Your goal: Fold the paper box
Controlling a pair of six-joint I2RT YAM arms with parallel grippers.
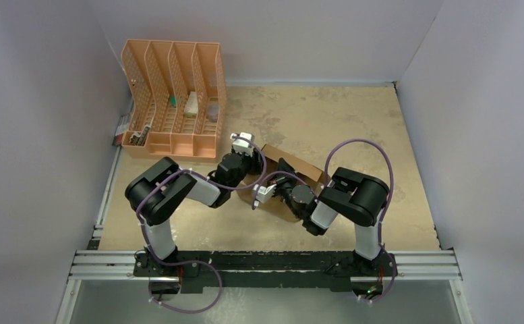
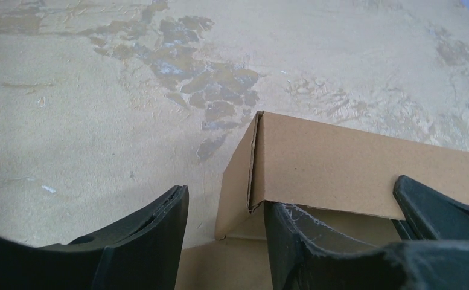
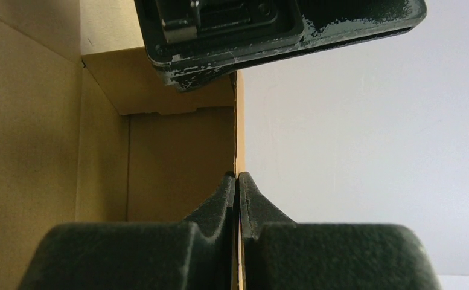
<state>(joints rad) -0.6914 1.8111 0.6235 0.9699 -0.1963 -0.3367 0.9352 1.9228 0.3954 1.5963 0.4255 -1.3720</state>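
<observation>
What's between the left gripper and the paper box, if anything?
Nothing visible. The left gripper is open astride a corner of the paper box; the right gripper is shut on one wall.

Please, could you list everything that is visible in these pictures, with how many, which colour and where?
brown cardboard paper box: one, brown, middle of the table, partly folded
orange slotted plastic file organiser: one, orange, far left of the table
small items: about four, green, pale, grey, dark, inside the organiser; too small to name
table: one, worn beige
arms: two, black, purple cables, near edge
left gripper: one, black, open at a box corner
right gripper: one, black, shut on a box wall
</observation>
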